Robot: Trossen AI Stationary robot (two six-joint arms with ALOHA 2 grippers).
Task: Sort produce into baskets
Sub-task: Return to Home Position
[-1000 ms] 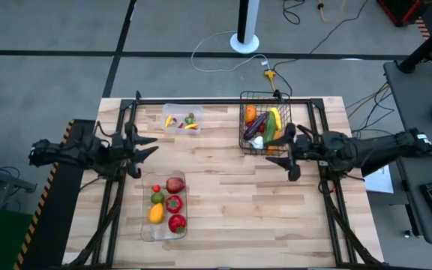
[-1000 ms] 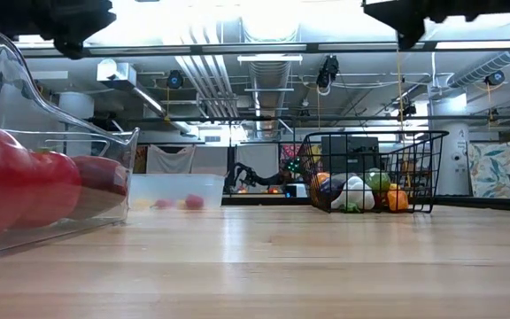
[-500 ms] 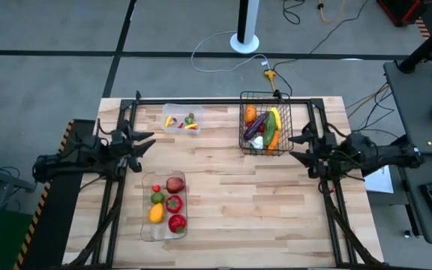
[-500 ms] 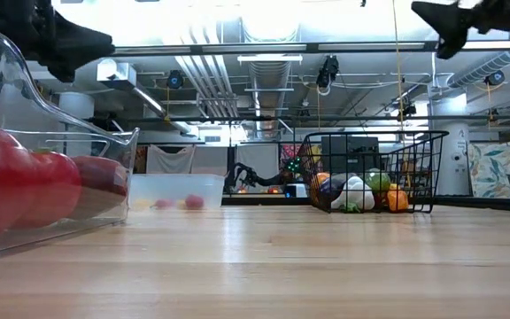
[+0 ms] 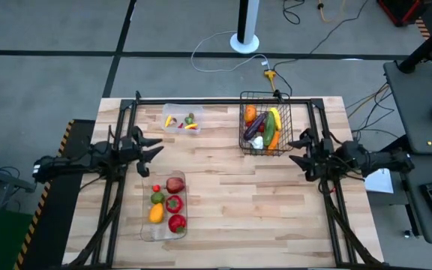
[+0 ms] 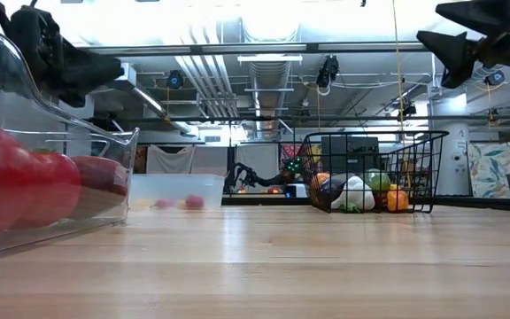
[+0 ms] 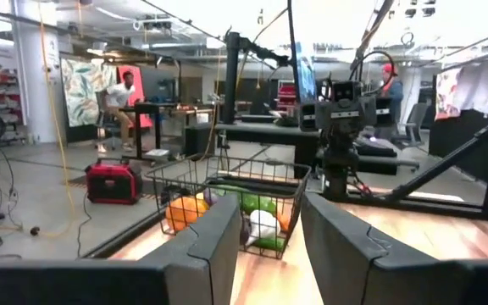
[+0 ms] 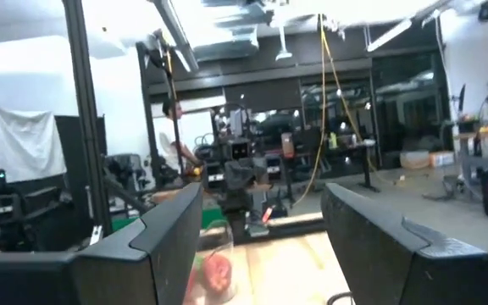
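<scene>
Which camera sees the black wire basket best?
The high view: it looks down into the wire basket, so the produce inside shows plainly. The low and left wrist views see it side-on, through mesh. The right wrist view misses it.

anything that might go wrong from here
The open right gripper hangs close beside the wire basket; a stray swing could clip its rim and shift it. The open left gripper sits near the far end of the long tray, so a low sweep might nudge it.

One each — wire basket (image 5: 241, 121), tub (image 5: 177, 111), tray (image 5: 153, 232)
</scene>
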